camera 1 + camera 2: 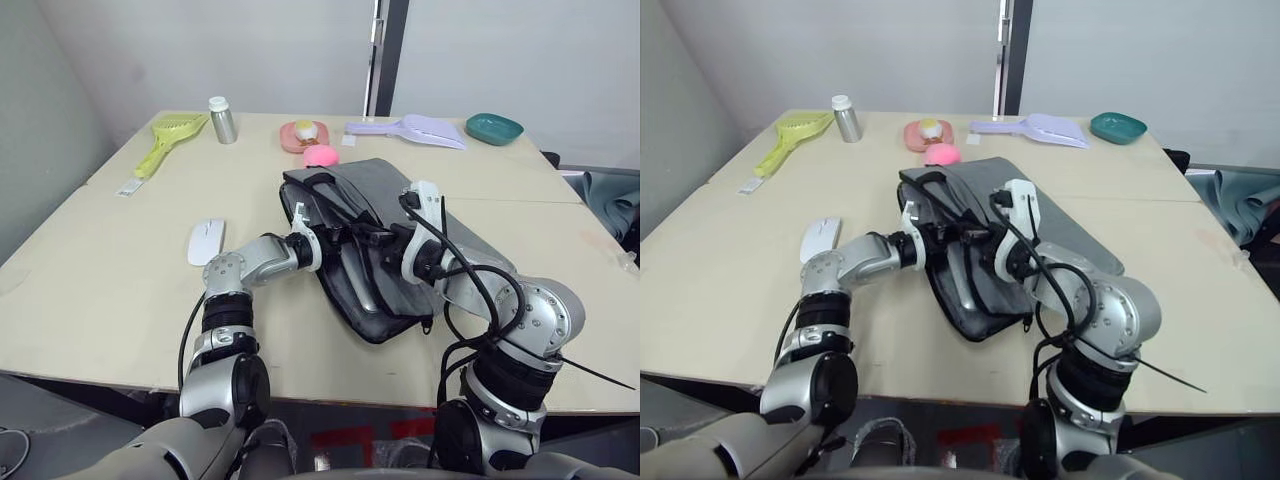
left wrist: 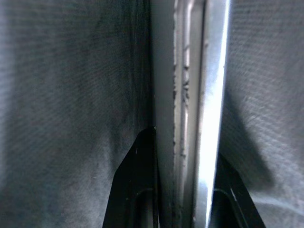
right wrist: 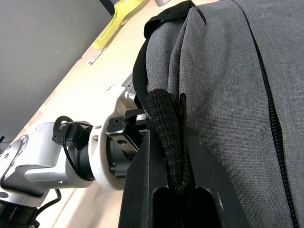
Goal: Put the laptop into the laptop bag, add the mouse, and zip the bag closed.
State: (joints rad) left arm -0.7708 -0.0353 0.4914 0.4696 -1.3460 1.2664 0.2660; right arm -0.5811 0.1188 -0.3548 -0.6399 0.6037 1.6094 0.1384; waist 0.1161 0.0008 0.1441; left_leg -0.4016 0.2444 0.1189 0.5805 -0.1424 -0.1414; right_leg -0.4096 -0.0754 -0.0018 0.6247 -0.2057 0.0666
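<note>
Black strap handle (image 3: 166,128) sits pinched between the right gripper (image 3: 175,156) fingers, clamped tight at the laptop bag's open edge. Laptop bag (image 1: 455,235) lies flat mid-table, mouth turned toward the robot's left. Left gripper (image 2: 183,161) reaches inside that mouth; its fingers (image 2: 137,166) are closed on the laptop (image 2: 187,95), whose silver edge runs between grey fabric walls. Head views hide the laptop almost wholly within the bag, and the left fingertips are lost there too. Right wrist view shows the left wrist pressed against the bag opening, just below the strap. Mouse (image 1: 206,241) rests on the table left of the bag, apart from it. Pink blob (image 1: 321,155) lies just beyond the bag's far corner. Green scoop (image 1: 168,138), bottle (image 1: 221,120), purple scoop (image 1: 415,129) and teal dish (image 1: 494,128) line the far edge of the table (image 1: 90,300).
</note>
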